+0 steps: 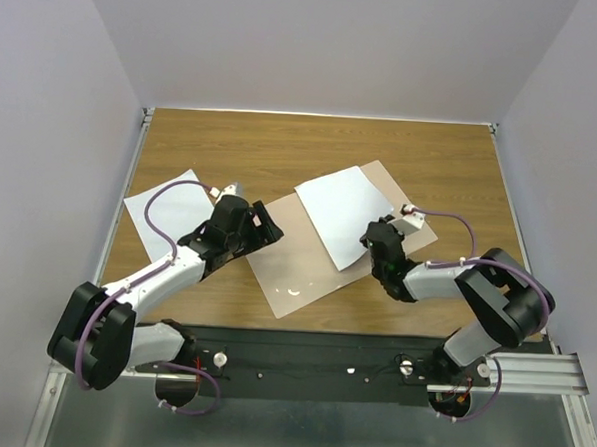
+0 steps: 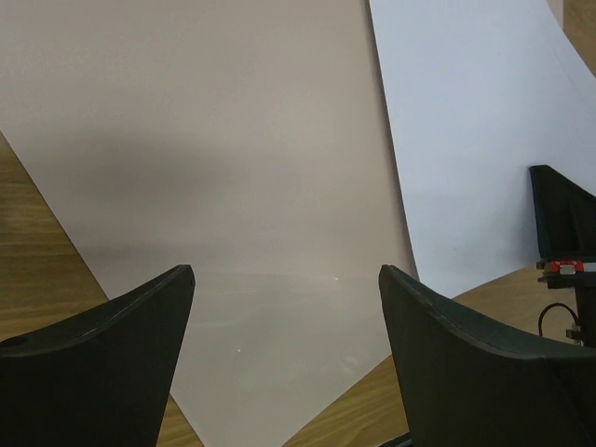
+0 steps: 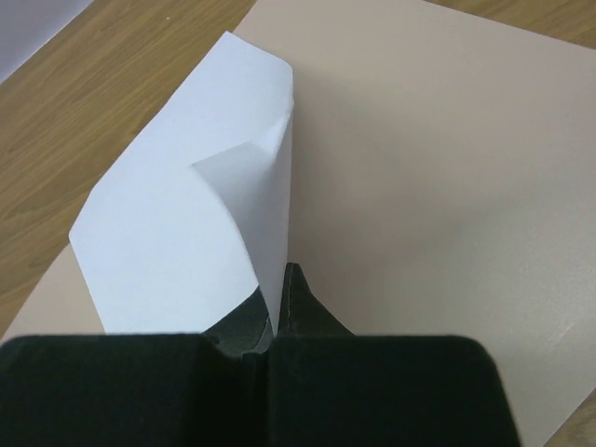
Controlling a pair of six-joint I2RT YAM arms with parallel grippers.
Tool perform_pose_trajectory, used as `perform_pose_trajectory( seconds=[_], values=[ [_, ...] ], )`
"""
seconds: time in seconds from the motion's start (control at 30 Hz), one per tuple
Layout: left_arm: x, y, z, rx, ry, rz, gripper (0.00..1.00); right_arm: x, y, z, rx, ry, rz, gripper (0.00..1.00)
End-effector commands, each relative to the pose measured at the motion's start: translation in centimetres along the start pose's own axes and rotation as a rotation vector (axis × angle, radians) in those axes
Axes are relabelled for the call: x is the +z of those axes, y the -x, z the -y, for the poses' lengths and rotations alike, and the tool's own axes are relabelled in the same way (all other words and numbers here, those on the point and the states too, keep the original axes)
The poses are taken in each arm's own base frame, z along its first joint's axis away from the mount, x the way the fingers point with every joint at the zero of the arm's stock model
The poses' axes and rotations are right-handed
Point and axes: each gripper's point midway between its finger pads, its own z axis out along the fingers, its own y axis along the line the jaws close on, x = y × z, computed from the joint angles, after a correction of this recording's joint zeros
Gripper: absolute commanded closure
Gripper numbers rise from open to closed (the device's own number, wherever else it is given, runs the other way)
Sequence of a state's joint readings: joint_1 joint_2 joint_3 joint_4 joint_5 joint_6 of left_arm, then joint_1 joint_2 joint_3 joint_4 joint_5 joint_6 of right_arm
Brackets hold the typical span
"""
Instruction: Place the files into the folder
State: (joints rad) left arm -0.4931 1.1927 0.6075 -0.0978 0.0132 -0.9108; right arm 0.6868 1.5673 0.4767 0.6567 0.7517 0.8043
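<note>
The tan folder (image 1: 294,271) lies flat in the middle of the table, pale face up. My right gripper (image 1: 375,244) is shut on the near edge of one white file (image 1: 344,216), which curls up above the folder's right part. In the right wrist view that file (image 3: 186,214) bends upward from the closed jaws (image 3: 284,279) over the folder (image 3: 428,168). A second file (image 1: 159,211) lies on the table at the left, partly under my left arm. My left gripper (image 1: 268,228) is open and empty at the folder's left edge; its wrist view shows folder (image 2: 214,168) and file (image 2: 466,121) beyond the gripper (image 2: 287,272).
Wooden table (image 1: 282,148) with white walls on three sides. A black rail (image 1: 371,363) with the arm bases runs along the near edge. The right gripper's dark body (image 2: 563,223) shows at the right of the left wrist view.
</note>
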Motion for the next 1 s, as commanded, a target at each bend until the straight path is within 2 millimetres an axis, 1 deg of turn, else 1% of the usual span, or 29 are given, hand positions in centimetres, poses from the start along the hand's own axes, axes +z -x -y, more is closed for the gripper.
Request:
perform_pose_trajectory(
  seconds=[0.0, 0.1, 0.13, 0.2, 0.23, 0.27, 0.3, 0.33, 0.37, 0.4, 0.43, 0.47, 0.5, 0.53, 0.57, 0.6, 0.67, 0.73, 0.8, 0.93, 0.97],
  values=[
    [0.6, -0.3, 0.0, 0.028, 0.000, -0.013, 0.10, -0.2, -0.1, -1.3, -0.076, 0.146, 0.030, 0.99],
    [1.0, -0.4, -0.2, 0.028, 0.006, -0.023, 0.10, -0.5, -0.7, -1.1, -0.118, 0.176, 0.020, 0.99],
    [1.2, -0.5, 0.0, 0.028, 0.000, -0.032, 0.10, -0.6, -0.6, -1.2, -0.119, 0.187, 0.022, 0.97],
    [1.4, -0.3, 0.8, 0.030, -0.025, -0.033, 0.10, -1.1, -0.6, -2.0, -0.106, 0.234, 0.005, 0.97],
    [1.5, -0.5, 1.3, 0.030, -0.046, -0.050, 0.10, -1.5, -0.8, -2.1, -0.066, 0.246, -0.010, 0.99],
    [1.6, -0.2, 1.9, 0.028, -0.070, -0.043, 0.10, -1.9, -0.2, -2.7, -0.023, 0.267, -0.006, 0.99],
    [1.7, -0.3, 2.1, 0.018, -0.080, -0.051, 0.10, -2.3, -0.3, -3.1, 0.006, 0.290, -0.023, 0.99],
    [1.7, -0.4, 2.7, 0.007, -0.108, -0.058, 0.10, -2.5, -0.7, -3.1, 0.070, 0.280, -0.057, 0.99],
    [1.8, -0.3, 3.2, -0.003, -0.134, -0.052, 0.10, -2.6, -0.6, -3.4, 0.108, 0.276, -0.070, 0.99],
    [1.9, -0.3, 3.4, -0.013, -0.146, -0.053, 0.10, -2.7, -0.3, -3.7, 0.142, 0.264, -0.077, 0.99],
    [1.8, -0.8, 3.5, -0.037, -0.160, -0.071, 0.10, -2.8, -0.5, -3.9, 0.215, 0.234, -0.102, 0.99],
    [1.9, -0.7, 3.7, -0.046, -0.173, -0.067, 0.10, -2.6, -1.1, -3.6, 0.199, 0.176, -0.134, 0.99],
    [1.9, -0.9, 3.6, -0.057, -0.170, -0.069, 0.10, -2.4, -0.4, -3.3, 0.225, 0.128, -0.110, 0.99],
    [2.0, -1.2, 3.2, -0.070, -0.164, -0.073, 0.10, -2.5, -0.4, -3.5, 0.286, 0.097, -0.122, 0.99],
    [2.0, -1.1, 3.3, -0.084, -0.170, -0.068, 0.10, -2.6, -0.7, -3.1, 0.280, 0.053, -0.141, 0.99],
    [2.0, -1.2, 3.4, -0.091, -0.175, -0.068, 0.10, -2.7, -0.6, -3.0, 0.303, 0.036, -0.143, 0.99],
    [2.1, -1.5, 3.4, -0.102, -0.180, -0.077, 0.10, -3.1, -0.5, -3.4, 0.368, 0.037, -0.166, 0.99],
    [2.2, -1.9, 3.4, -0.109, -0.181, -0.083, 0.10, -3.6, -0.6, -4.2, 0.425, 0.054, -0.199, 0.99],
    [2.3, -2.0, 3.5, -0.119, -0.184, -0.086, 0.10, -3.8, -0.8, -4.2, 0.434, 0.040, -0.222, 0.99],
    [2.5, -3.2, 3.2, -0.143, -0.187, -0.117, 0.10, -4.5, -0.1, -5.1, 0.503, 0.063, -0.241, 0.99],
    [2.5, -3.3, 3.7, -0.148, -0.205, -0.119, 0.10, -4.6, 0.0, -5.2, 0.513, 0.067, -0.245, 0.99]
  ],
)
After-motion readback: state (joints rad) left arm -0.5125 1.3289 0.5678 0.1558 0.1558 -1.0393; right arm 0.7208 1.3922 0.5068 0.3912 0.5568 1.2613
